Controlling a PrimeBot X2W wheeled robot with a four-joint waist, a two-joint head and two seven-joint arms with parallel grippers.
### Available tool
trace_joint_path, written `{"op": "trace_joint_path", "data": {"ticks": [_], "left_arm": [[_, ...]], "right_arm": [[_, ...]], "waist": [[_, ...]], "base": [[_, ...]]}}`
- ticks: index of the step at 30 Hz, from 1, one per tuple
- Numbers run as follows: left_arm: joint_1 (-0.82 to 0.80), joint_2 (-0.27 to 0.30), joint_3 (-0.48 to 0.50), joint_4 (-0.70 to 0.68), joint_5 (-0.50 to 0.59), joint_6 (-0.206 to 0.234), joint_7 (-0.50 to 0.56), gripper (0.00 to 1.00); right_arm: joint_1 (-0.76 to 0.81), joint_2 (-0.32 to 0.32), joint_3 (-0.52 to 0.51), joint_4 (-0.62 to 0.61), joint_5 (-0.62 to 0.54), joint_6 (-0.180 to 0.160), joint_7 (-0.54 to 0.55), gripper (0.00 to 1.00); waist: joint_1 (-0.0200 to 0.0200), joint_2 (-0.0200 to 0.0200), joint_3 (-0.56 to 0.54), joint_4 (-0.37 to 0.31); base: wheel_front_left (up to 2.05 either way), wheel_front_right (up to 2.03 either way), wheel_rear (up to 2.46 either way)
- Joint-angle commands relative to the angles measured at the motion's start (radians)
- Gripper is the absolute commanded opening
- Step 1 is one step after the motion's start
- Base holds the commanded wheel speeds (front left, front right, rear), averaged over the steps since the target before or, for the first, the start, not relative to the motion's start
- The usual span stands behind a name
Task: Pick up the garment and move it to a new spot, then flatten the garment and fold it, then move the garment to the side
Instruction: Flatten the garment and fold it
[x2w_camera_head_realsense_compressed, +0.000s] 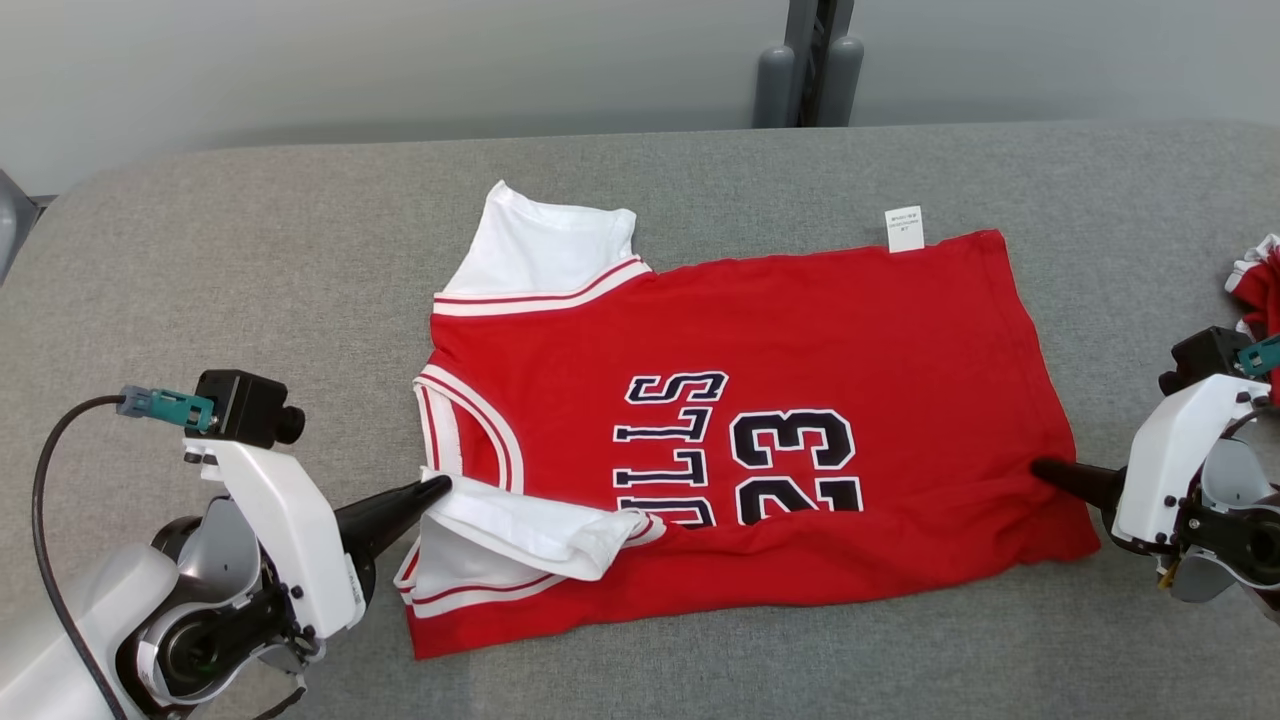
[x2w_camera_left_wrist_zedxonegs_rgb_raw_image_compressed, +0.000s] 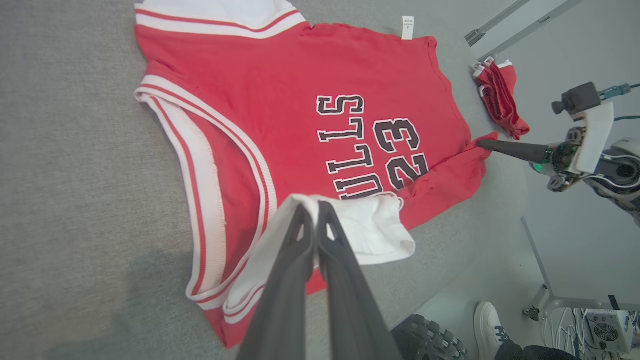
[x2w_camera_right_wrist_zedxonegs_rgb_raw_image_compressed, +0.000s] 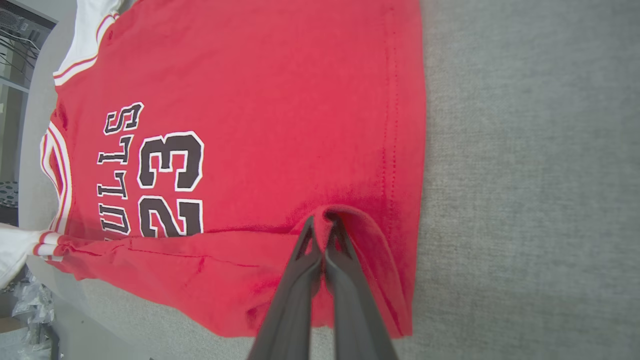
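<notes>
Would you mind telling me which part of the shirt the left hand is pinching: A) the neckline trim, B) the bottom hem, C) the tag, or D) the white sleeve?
D: the left hand is shut on the white sleeve, which lies folded over the red front of the shirt.

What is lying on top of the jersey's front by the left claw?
The white sleeve, pinched in the shut left claw, lies folded over the red garment. It and the folded-up near edge hide the end of the lettering; whatever lies beneath is covered.
</notes>
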Motion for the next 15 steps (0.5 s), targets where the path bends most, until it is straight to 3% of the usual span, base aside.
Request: {"op": "trace_joint_path", "data": {"ticks": [1, 15], "left_arm": [[-0.018, -0.001, 0.002, 0.01, 0.008, 0.004, -0.006, 0.0], [-0.07, -0.072, 0.014, 0.122, 0.051, 0.029, -0.057, 0.0]], "right_arm": [[-0.005, 0.0, -0.005, 0.006, -0.007, 0.0, -0.01, 0.0], [-0.019, 0.006, -0.006, -0.01, -0.036, 0.0, -0.11, 0.0]], "waist": [[0.0, -0.0001, 0.004, -0.001], [0.0, -0.0001, 0.043, -0.001]], "base": [[0.0, 0.0, 0.0], [0.0, 0.0, 0.0]]}}
